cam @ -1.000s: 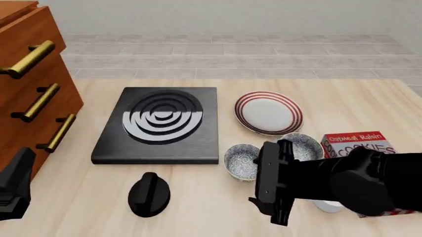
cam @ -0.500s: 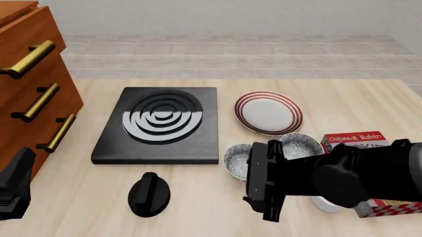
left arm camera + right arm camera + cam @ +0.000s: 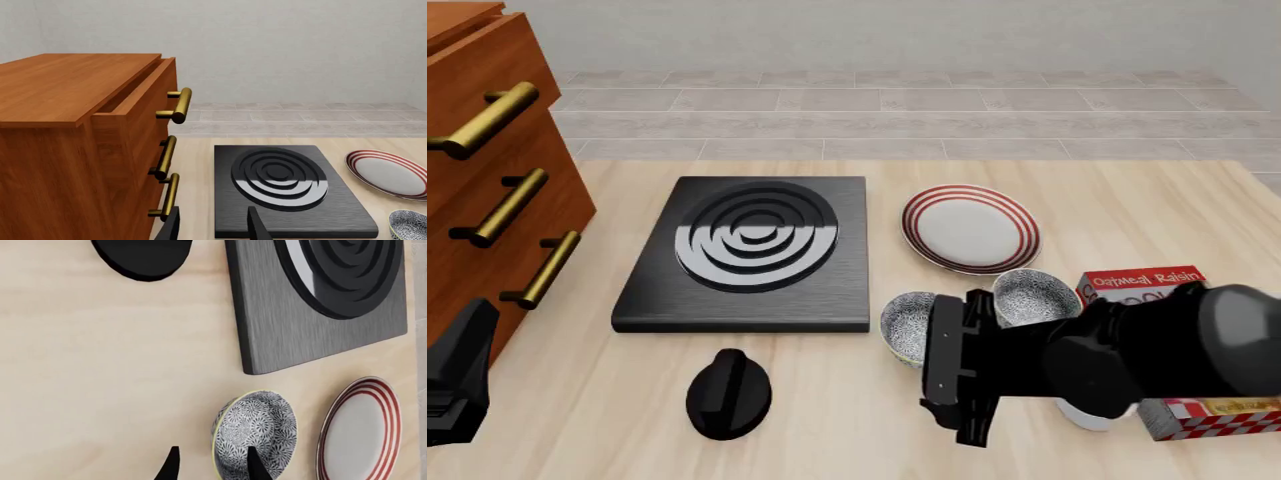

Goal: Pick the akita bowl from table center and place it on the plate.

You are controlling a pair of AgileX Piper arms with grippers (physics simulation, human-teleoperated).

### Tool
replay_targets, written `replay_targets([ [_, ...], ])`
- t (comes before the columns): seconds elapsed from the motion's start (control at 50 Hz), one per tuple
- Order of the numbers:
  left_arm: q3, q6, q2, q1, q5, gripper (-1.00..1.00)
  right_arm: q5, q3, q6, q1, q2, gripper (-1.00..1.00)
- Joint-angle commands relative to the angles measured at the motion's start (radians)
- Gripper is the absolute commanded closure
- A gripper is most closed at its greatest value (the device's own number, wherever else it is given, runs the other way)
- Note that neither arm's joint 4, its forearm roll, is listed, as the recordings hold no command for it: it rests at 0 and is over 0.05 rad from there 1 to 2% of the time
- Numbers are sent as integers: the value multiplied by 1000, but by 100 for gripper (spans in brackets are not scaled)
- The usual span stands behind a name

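The left gripper [image 3: 212, 227] idles by the drawers [image 3: 481, 170], fingers parted and holding nothing. The stove [image 3: 754, 250] sits mid-table. The bowl [image 3: 905, 322] rests before the plate [image 3: 972, 228] (a twin bowl [image 3: 1037, 293] sits just beside it). The right gripper [image 3: 211, 467] hovers spread over the bowl's rim, gripping nothing.

**Readable text: one cookie box**

A red-and-white cookie box [image 3: 1154, 290] at the table's right edge reads "Oatmeal Raisin" in white letters on red. A larger word below is mostly hidden behind the robot arm.
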Motion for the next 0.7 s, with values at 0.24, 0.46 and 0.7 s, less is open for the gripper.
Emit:
replay_targets([
  [0.24, 0, 0, 0, 0, 0, -100, -69, 1, -14, -21, 74, -100],
  [0.46, 0, 0, 0, 0, 0, -100, -74, -17, 9, -11, 99, -100],
  [0.7, 0, 0, 0, 0, 0, -100, -82, -18, -3, 2, 109, -100],
])
